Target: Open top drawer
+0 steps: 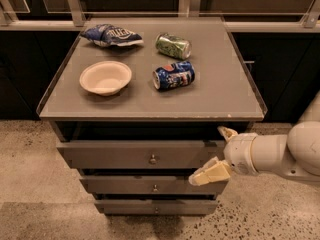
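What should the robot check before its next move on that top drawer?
1. Two-finger gripper at the wide grey-brown top drawer: ok, it is at the front's right end.
2. Gripper open: ok, one fingertip is above the front and the other is below.
3. Gripper lined up with the small round metal knob: not ok, it sits well right of the knob.
4. Drawer already pulled out: cannot tell, only a dark gap shows above the front.
5. White round bowl and crushed blue can back from the front edge of the grey tabletop: ok.
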